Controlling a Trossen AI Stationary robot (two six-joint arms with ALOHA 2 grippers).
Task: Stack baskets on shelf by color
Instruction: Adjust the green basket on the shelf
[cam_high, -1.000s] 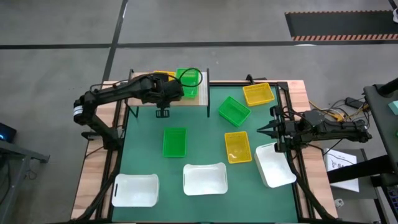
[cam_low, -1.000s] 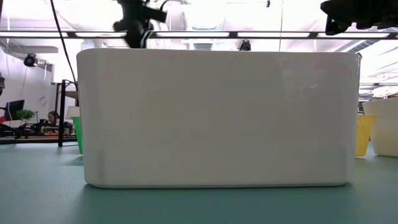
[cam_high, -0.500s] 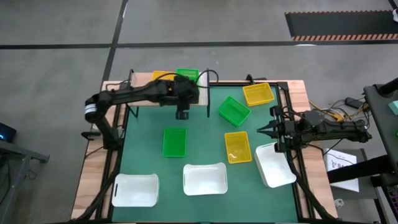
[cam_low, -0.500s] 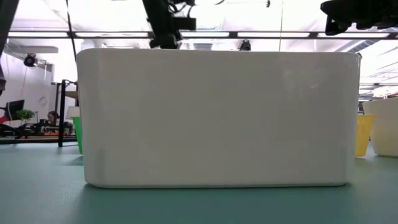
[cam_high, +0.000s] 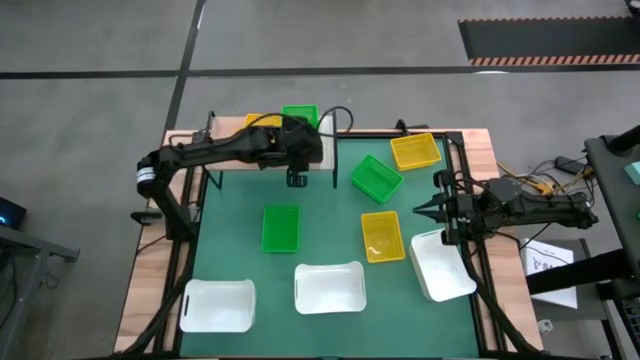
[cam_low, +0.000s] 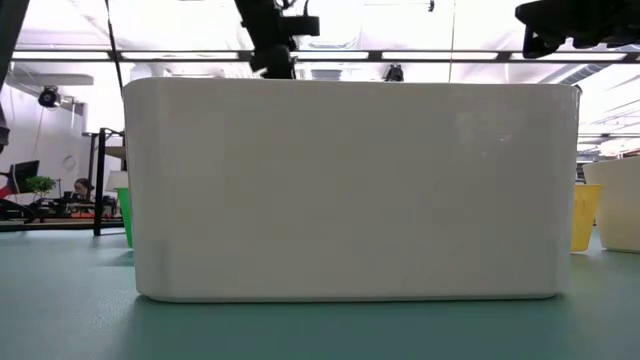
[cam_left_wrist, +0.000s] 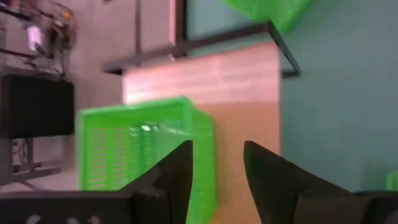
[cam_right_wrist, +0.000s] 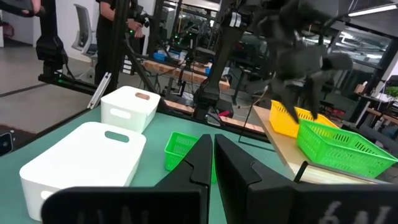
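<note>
My left fingers (cam_high: 297, 180) hung spread and empty just off the shelf (cam_high: 325, 152) at 12 o'clock, green basket (cam_high: 301, 116) on it; right fingers (cam_high: 424, 210) pressed together at 3. Risk: clipping that basket off.

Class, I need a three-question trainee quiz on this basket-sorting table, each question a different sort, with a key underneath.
1. Multiple choice: how many baskets are on the shelf? A) none B) two C) four
2. True or false: the left tool is holding a basket.
3. Short answer: which colour of basket lies nearest the right tool?

Key
1. B: a green basket and a yellow basket sit side by side on the shelf.
2. False: the left tool is open and empty, over the shelf's front edge beside the green basket.
3. White: a white basket lies just below the shut right tool at the mat's right edge.
</note>
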